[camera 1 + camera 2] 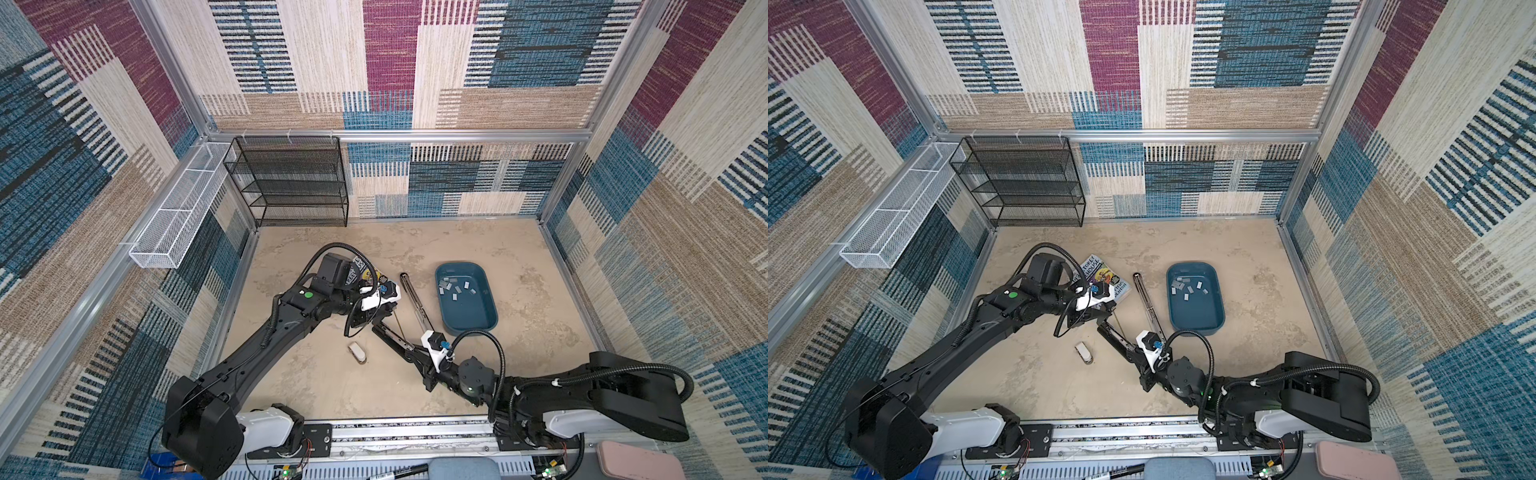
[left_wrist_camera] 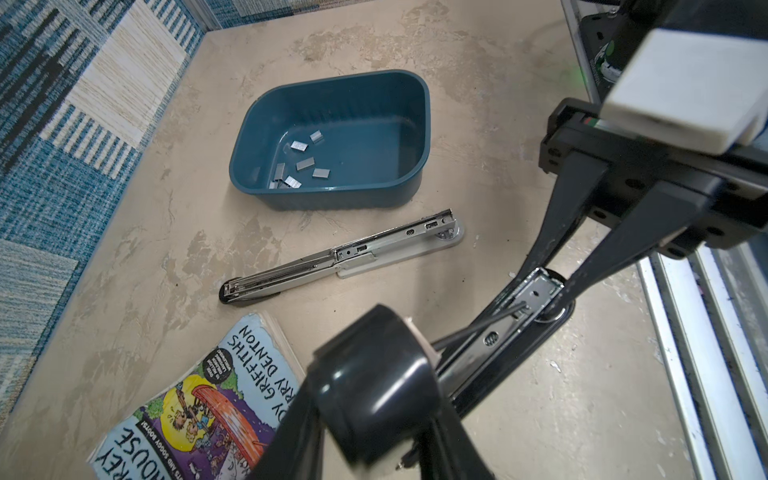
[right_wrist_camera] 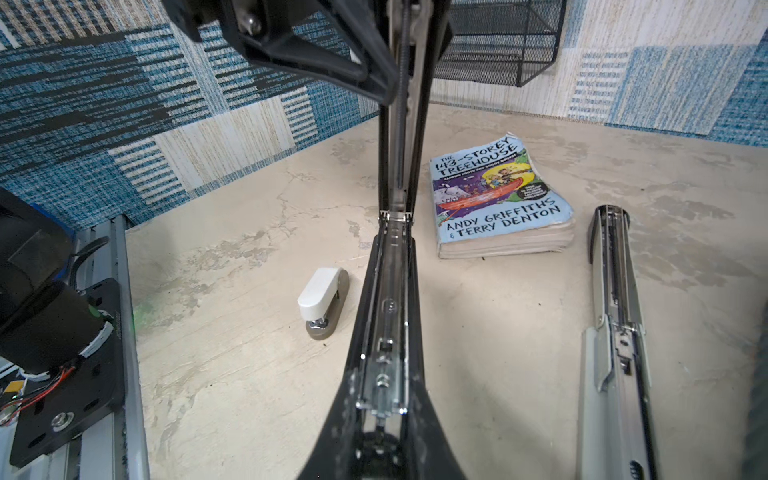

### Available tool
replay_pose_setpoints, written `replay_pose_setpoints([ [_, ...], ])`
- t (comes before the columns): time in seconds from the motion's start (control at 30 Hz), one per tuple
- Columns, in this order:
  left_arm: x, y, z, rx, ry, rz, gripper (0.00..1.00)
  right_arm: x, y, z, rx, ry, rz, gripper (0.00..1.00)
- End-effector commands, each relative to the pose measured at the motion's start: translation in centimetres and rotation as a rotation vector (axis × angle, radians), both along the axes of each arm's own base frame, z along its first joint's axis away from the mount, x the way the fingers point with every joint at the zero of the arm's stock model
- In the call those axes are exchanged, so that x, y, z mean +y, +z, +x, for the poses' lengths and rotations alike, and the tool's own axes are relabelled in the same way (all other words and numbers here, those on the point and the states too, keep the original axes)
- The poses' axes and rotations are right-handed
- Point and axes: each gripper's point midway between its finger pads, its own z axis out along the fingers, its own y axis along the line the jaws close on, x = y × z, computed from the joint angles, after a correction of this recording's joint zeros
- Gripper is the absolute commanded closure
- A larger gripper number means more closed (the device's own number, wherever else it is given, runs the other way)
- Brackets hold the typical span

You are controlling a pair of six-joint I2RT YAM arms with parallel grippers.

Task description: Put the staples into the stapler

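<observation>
Staples (image 1: 457, 288) lie loose in the far half of a blue tub (image 1: 491, 293) on the right of the tabletop. They are a scatter of short silver strips pointing every which way, and none has reached a stapler yet.

The black stapler (image 1: 391, 337) is held above the tabletop left of the tub, its long axis running on a slant from near right to far left. The right gripper (image 1: 417, 354) is clamped on its near end. The left gripper (image 1: 380, 316) is closed on the lid at the far end and holds it up. In the right wrist view the lid stands steeply over the base, and the bare metal channel (image 3: 388, 299) faces upward.

A silver stapler (image 1: 413, 300), also open, sits between the black stapler and the tub, roughly alongside the tub's left wall.

From the right gripper the tub lies just beyond and slightly to the right. From the left gripper it lies well off to the right, past the silver stapler, so the right arm is clearly the nearer one.

Both grippers are occupied, so one would probably have to let go to fetch a strip. The strip would then need turning to line up with the slanted channel before it is lowered in.
</observation>
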Motion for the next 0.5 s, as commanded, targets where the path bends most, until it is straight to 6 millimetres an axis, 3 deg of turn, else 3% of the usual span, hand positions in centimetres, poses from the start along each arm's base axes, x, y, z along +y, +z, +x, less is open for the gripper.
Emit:
replay_pose_setpoints([
  [0.0, 0.8, 2.9, 6.2, -0.264, 0.169, 0.017, 0.67, 0.7, -0.4, -1.6, 0.016, 0.076, 0.005, 1.00],
  [0.2, 1.3, 1.4, 8.7, -0.243, 0.299, 0.006, 0.63, 0.4, -1.5, -1.9, 0.029, 0.046, -0.020, 1.00],
  [0.47, 0.6, -2.0, 9.7, -0.120, 0.299, -0.003, 0.63, -0.5, -3.8, -1.9, 0.061, 0.009, -0.055, 1.00],
])
